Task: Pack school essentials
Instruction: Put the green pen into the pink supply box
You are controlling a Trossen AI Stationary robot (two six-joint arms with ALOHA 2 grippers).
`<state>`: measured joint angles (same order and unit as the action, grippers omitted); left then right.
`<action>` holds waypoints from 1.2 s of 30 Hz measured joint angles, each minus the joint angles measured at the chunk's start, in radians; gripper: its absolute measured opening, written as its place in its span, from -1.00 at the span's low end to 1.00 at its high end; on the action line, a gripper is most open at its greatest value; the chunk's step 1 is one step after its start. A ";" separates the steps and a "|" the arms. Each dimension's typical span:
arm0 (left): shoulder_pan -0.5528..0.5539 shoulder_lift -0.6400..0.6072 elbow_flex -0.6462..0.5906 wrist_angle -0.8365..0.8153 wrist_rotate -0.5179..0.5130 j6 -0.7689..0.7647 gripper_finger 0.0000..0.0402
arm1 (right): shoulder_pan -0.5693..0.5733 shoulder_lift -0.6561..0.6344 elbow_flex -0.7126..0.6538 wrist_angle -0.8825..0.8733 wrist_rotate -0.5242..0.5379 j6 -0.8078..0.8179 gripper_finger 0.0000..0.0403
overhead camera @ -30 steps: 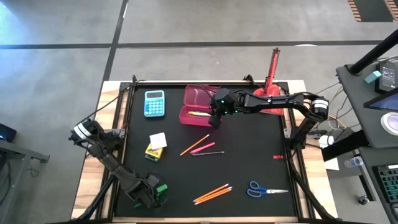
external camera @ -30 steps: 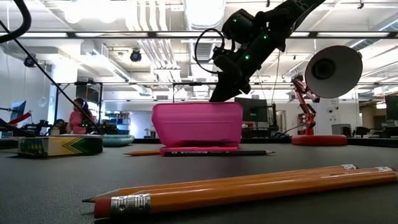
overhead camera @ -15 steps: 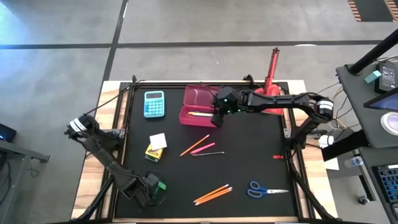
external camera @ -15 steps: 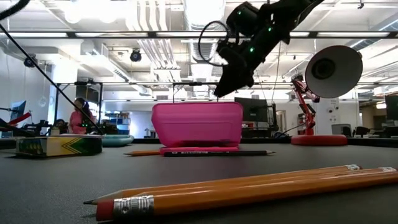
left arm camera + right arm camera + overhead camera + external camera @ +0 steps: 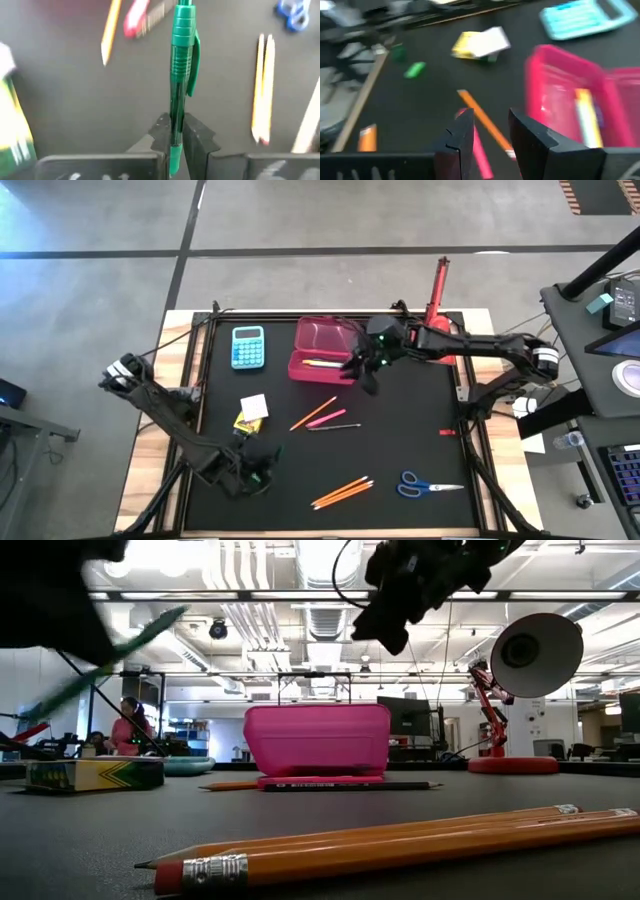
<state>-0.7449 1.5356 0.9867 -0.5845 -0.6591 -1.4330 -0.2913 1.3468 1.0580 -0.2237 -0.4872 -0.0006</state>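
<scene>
My left gripper (image 5: pixel 255 476) is near the table's near-left corner, shut on a green pen (image 5: pixel 182 50), which the low view shows raised and slanted (image 5: pixel 130 650). My right gripper (image 5: pixel 362 370) hovers open and empty just right of the translucent pink case (image 5: pixel 325 348), which holds a yellow pencil (image 5: pixel 585 112). An orange pencil (image 5: pixel 313 412) and a pink pencil (image 5: pixel 333 418) lie mid-table. Two orange pencils (image 5: pixel 340 492) and blue-handled scissors (image 5: pixel 428 483) lie near the near edge. The white-and-yellow pack (image 5: pixel 250 413) lies on the left. My left gripper pinches the green pen between its two fingers on the barrel (image 5: pixel 174 116), near the end away from the clip. The pen runs across the fingers and sticks out on either side of them. It is lifted clear of the table and slanted.
A light-blue calculator (image 5: pixel 248 346) lies left of the case near the far edge. A red desk lamp (image 5: pixel 435 330) stands at the far right, close behind my right arm. Bare black mat lies between the case and the scissors on the right.
My left gripper has risen from the near-left corner with the green pen and shifted slightly toward the table's right; the pen now shows raised in the low view. My right gripper has moved up and toward the right, away from above the pink case.
</scene>
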 joint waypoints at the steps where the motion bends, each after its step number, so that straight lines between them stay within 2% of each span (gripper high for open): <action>1: 0.017 0.000 0.000 0.012 -0.043 0.056 -0.94 | 0.012 -0.001 -0.005 0.005 -0.017 0.000 -0.42; 7: 0.144 0.000 0.002 0.203 -0.211 0.470 -0.94 | 0.089 -0.004 -0.017 0.046 -0.020 -0.004 -0.30; 13: 0.243 0.000 -0.007 0.532 -0.260 0.861 -0.94 | 0.136 -0.005 -0.017 0.123 -0.019 -0.001 -0.13; 17: 0.277 0.000 -0.026 0.724 -0.261 1.034 -0.95 | 0.150 -0.005 -0.017 0.153 -0.019 -0.022 -0.03; 22: 0.303 0.005 -0.036 0.810 -0.261 1.126 -0.95 | 0.161 -0.005 -0.017 0.218 -0.018 -0.065 0.00; 27: 0.324 0.005 -0.036 0.820 -0.273 1.142 -0.95 | 0.169 -0.005 -0.017 0.271 -0.018 -0.070 -0.04; 36: 0.364 0.005 -0.035 0.945 -0.284 1.265 -0.95 | 0.212 0.011 -0.017 0.357 -0.014 -0.070 -0.09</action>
<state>-0.3809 1.5410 0.9520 0.3605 -0.9428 -0.1682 -0.0795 1.3574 1.0412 0.1329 -0.5012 -0.0706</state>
